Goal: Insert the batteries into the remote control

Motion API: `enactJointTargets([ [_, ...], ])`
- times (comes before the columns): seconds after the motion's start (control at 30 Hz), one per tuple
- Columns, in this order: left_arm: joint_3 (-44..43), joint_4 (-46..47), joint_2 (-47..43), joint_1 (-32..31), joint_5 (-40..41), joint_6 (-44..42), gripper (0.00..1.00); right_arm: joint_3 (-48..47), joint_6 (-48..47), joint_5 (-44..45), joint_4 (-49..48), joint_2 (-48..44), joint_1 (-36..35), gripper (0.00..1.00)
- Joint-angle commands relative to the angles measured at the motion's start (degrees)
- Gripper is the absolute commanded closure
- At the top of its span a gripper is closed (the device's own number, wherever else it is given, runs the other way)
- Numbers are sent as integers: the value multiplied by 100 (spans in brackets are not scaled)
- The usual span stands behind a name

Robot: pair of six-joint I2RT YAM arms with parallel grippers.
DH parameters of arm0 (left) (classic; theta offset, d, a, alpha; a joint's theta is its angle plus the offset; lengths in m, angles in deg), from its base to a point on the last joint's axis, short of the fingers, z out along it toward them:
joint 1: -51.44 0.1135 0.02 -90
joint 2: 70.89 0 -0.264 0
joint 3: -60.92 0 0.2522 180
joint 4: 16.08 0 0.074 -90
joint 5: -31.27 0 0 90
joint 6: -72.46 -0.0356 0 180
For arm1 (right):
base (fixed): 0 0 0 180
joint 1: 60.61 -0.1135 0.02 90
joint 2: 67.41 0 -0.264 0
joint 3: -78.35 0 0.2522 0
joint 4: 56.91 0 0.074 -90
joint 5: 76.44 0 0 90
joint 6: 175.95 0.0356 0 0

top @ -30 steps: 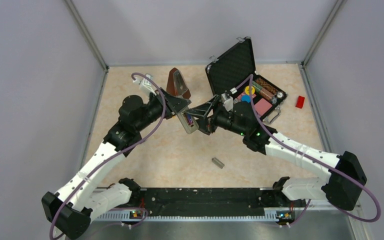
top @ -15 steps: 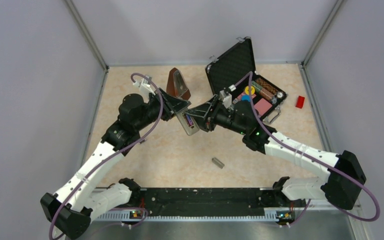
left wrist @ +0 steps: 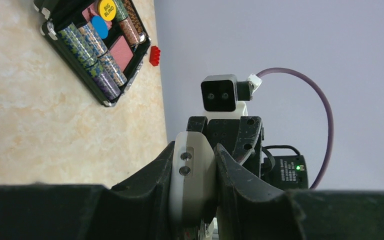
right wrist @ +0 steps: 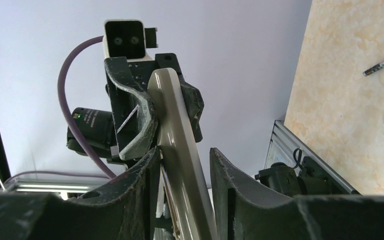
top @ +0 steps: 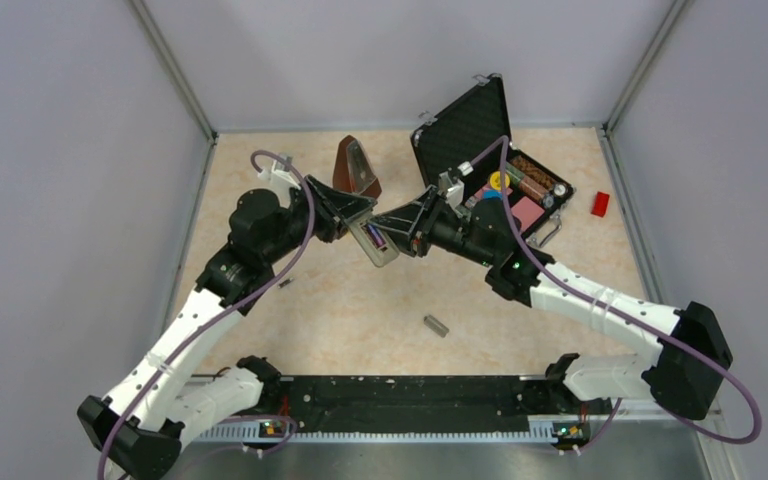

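**A:** The left tool (left wrist: 195, 150) is seen clamped on the remote control (left wrist: 189, 190). It is held off the tabletop (top: 340, 310), nearer the far edge than the near one and about midway between the side edges.

**B:** And the right tool (right wrist: 185, 152)?

**A:** Its jaws are set apart on either side of the same remote control. A gap is visible on one side, so no grip can be claimed.

**B:** Where are the batteries found?

**A:** A bluish-purple battery (top: 374, 238) appears seated in the open back. A dark grey battery (top: 436, 325) lies on the tabletop towards the near edge, well apart from both tools.

**B:** How is handling judged?

**A:** The remote control is judged light, stiff and smooth-shelled. It is best taken across its long narrow sides, clear of the compartment. The loose battery is judged hard and likely to roll, so it should be pinched across its middle.
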Motion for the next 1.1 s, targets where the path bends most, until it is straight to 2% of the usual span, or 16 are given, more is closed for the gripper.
enactJointTargets([
  [0.0, -147, 1154, -461, 200, 99, 926, 100, -103, -578, 13, 801, -33, 47, 71],
  [0.23, 15, 1424, -450, 285, -52, 1315, 100, -454, -1350, 269, 1525, -97, 38, 71],
  [0.43, 24, 1198, -511, 291, 60, 812, 100, -750, -1719, 446, 1745, -259, 45, 69],
  [0.5, 80, 1233, -568, 293, 47, 414, 100, -892, -1815, 436, 1736, -355, 47, 59],
  [0.6, 72, 1161, -554, 290, -266, -679, 100, -988, -2012, 532, 1631, -586, 49, 35],
  [0.67, 13, 836, -504, 292, -467, -1251, 100, -1000, -2348, 618, 1567, -747, 46, 23],
  [0.73, -20, 606, -481, 294, -664, -1750, 100, -1029, -2769, 673, 1606, -855, 48, 17],
  [0.87, -266, 72, -497, 293, -838, -2575, 100, -1129, -3564, 736, 1959, -927, 65, 16],
  [0.93, -443, -392, -575, 293, -504, -2963, 100, -1212, -3906, 846, 2361, -857, 65, 18],
  [1.07, -787, -1690, -783, 293, 1496, -3404, 100, -1449, -4551, 1233, 3167, -319, 63, 28],
])
